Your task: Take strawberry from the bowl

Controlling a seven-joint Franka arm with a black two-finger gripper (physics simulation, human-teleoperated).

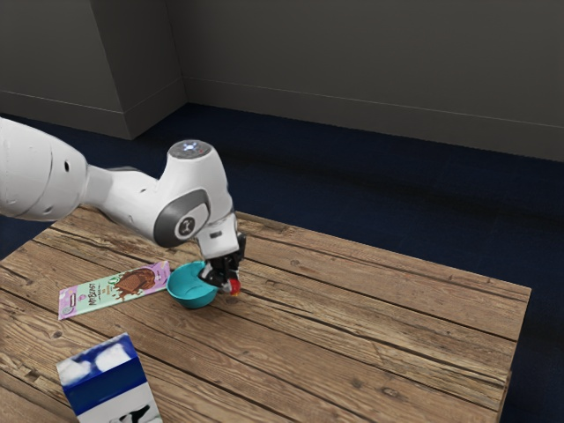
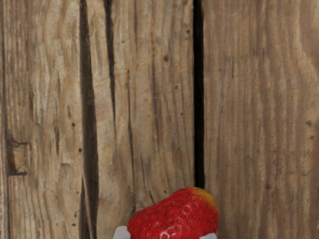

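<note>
So the tool [image 1: 231, 281] has the strawberry [image 2: 174, 217] pinched from both sides, probably so it can't slip. It's just outside the bowl [image 1: 193, 300], over the table [image 1: 370, 330], since the job's getting it out.

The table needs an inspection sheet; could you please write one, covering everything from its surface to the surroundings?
Surface: table of wooden planks, with dark gaps and cracks.
Job's things: strawberry out of the bowl, beside it; whether it touches the table, I cannot tell.
Clutter: chocolate bar lying flat by the bowl, toward the exterior view's left; blue and white carton, cut off by the exterior view's lower edge.
Gripper: my gripper is shut on the strawberry, one finger at each side.
Cables: nothing seen.
Surroundings: plain grey wall, dark blue floor.
</note>
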